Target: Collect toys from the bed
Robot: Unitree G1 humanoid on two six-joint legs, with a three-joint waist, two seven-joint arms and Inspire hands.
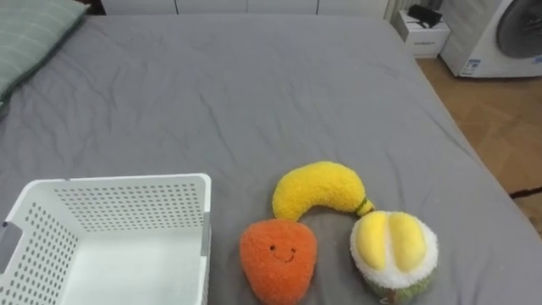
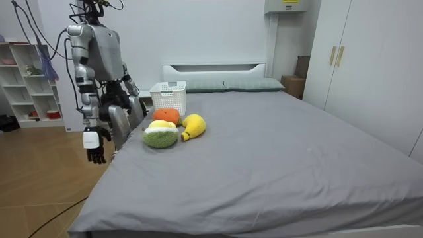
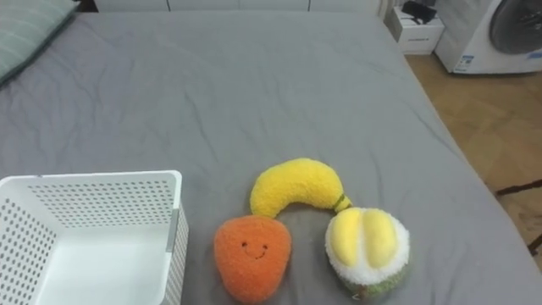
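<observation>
Grey bed [image 1: 296,85] lies wide open beyond toys [image 1: 318,188] and basket [image 1: 118,191] at its edge.

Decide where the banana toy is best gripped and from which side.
Probably grip the banana across the thick middle of its arch, coming down from above and from its far side. It lies flat, curved back toward bare sheet, while its ends sit close to the orange toy and the yellow-and-white toy, leaving little finger room there.
</observation>
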